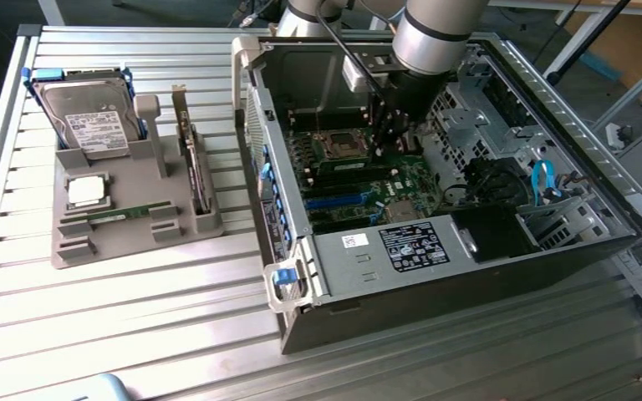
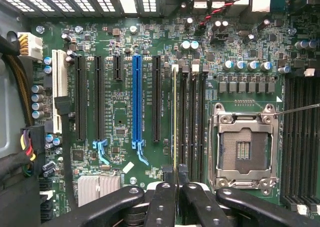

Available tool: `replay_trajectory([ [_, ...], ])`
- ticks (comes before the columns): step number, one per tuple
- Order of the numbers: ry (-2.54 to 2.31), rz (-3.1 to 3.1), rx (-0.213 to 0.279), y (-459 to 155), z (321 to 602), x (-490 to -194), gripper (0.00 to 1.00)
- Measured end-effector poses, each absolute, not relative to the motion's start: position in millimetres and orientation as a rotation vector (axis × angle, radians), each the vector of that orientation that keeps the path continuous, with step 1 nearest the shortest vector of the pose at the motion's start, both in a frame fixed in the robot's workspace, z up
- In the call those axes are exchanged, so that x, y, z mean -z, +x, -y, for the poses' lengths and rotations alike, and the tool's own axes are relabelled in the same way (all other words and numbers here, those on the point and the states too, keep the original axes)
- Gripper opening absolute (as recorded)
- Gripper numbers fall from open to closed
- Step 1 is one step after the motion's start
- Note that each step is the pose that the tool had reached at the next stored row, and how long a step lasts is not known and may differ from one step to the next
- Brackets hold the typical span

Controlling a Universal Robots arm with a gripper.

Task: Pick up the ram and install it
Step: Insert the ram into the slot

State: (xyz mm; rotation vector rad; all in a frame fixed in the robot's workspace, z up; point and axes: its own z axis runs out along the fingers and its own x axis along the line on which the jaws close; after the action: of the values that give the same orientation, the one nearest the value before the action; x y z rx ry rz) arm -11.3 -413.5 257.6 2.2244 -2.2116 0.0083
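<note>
In the wrist view the ram point(image 2: 175, 112) appears edge-on as a thin green-yellow strip, standing over the memory slot nearest the black card slots. My gripper point(image 2: 175, 181) is shut on its near end, one black finger point(image 2: 165, 187) on each side. The neighbouring dark memory slots point(image 2: 192, 112) hold nothing. In the exterior view the gripper point(image 1: 394, 142) reaches down into the open computer case point(image 1: 333, 276), just over the motherboard point(image 1: 366, 188) beside the processor socket point(image 1: 343, 146).
The processor socket point(image 2: 243, 149) is open and bare. A blue card slot point(image 2: 136, 99) and black slots lie beside the ram. Outside the case, a grey tray point(image 1: 131, 238) carries a hard drive point(image 1: 93, 117), a silver processor point(image 1: 84, 190), an upright expansion card point(image 1: 195, 163) and a thin green strip point(image 1: 120, 214).
</note>
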Motion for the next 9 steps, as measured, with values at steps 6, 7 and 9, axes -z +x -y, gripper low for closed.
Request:
replay_trajectory([
  [6, 2.224, 2.211, -0.008, -11.3, 413.1, -252.6, 0.12],
  [7, 2.224, 2.211, -0.008, -11.3, 413.0, -251.5, 0.12],
  [9, 2.224, 2.211, -0.008, -11.3, 412.7, -249.6, 0.12],
])
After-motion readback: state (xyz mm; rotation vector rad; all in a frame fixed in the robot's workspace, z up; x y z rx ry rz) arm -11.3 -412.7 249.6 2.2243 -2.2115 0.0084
